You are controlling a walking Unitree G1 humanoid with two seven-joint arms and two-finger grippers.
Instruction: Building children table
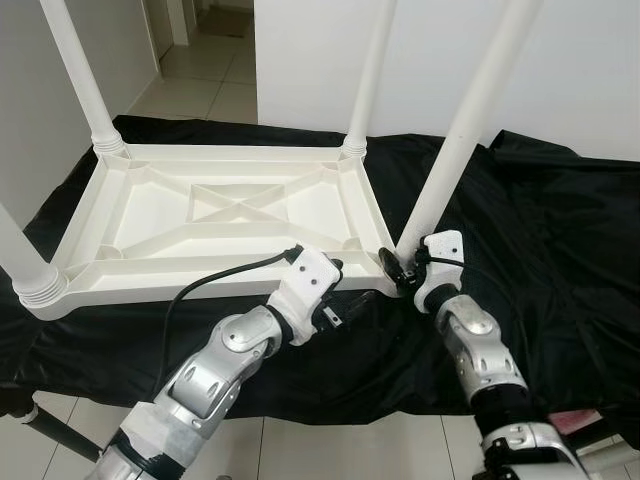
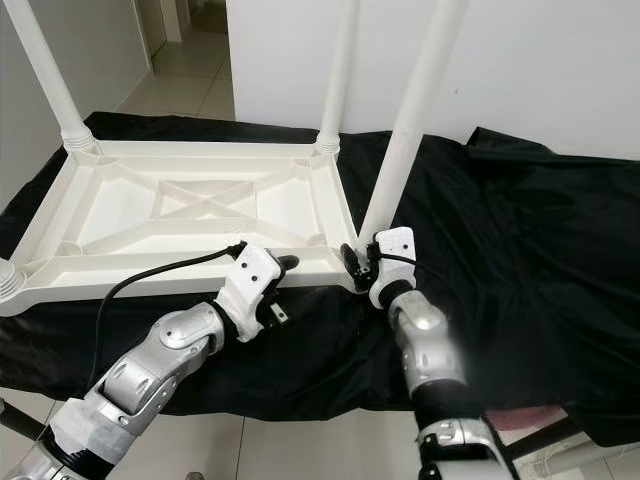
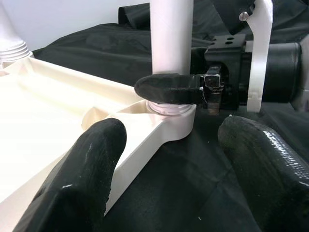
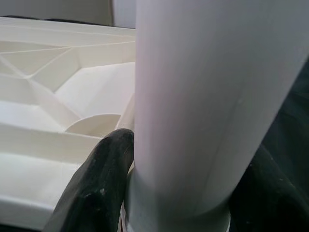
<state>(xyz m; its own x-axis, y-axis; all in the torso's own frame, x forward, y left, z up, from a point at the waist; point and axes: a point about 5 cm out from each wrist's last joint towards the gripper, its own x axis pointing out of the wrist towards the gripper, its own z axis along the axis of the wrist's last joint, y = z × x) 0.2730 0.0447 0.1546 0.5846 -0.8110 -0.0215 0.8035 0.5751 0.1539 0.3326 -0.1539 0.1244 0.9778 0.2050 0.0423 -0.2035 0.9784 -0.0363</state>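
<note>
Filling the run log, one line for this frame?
stage: fitting fourth leg | right gripper: shut on leg base | left gripper: open, at tabletop corner | table upside down on black cloth

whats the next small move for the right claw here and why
Probably twist the leg further into its corner socket. The right claw is clamped at the leg's base, the leg leans off upright, and the left claw waits open beside the tabletop corner.

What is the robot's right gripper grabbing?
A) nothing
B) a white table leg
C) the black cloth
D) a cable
B: the right gripper has its jaws closed around the bottom of the leg at the corner of the upside-down table.
</note>
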